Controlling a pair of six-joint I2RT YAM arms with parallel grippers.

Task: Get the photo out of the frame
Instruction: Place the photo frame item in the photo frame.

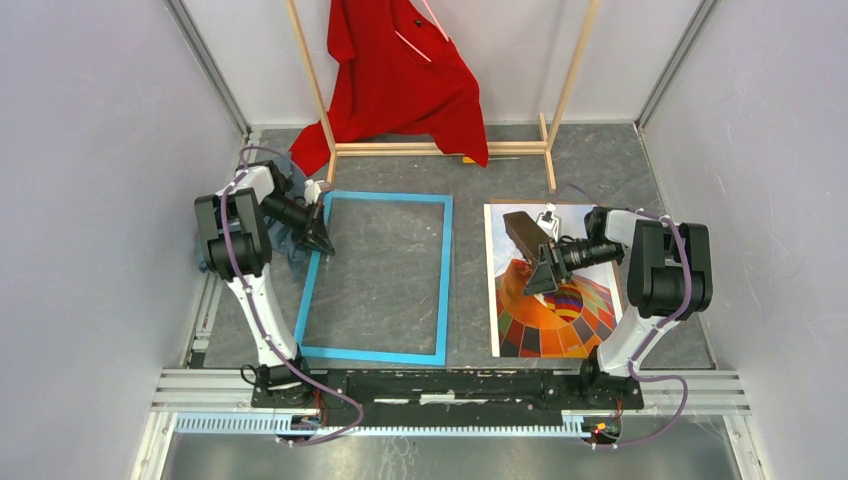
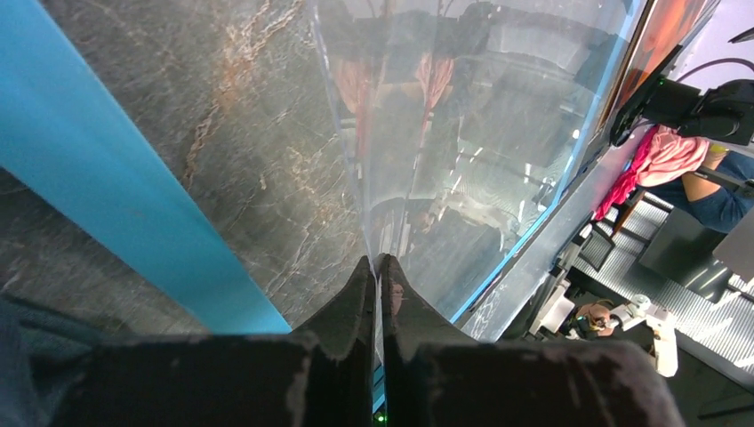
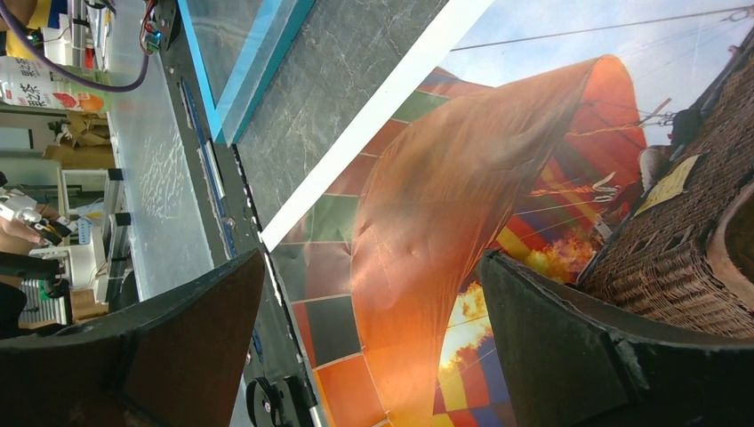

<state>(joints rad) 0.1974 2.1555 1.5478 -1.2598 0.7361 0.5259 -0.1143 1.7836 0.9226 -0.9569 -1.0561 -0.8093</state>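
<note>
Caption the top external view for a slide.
Left hand shut at the light-blue rectangular frame; right hand open over the colourful hot-air-balloon photo.

Light-blue frame (image 1: 447, 270), balloon photo (image 1: 560, 320) lying flat beside it, apart

Blue frame (image 1: 446, 270), orange chequered photo (image 1: 560, 322)

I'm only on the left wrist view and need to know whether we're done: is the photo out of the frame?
Observer: Yes. The photo lies flat on the table, right of the frame, a gap between them.
Operator: The right gripper?
Observer: The right gripper hangs open above the photo, holding nothing.
Operator: Where is my arm on the frame?
Observer: The left gripper, shut on the clear pane, is at the frame's left side, towards the far corner.
</note>
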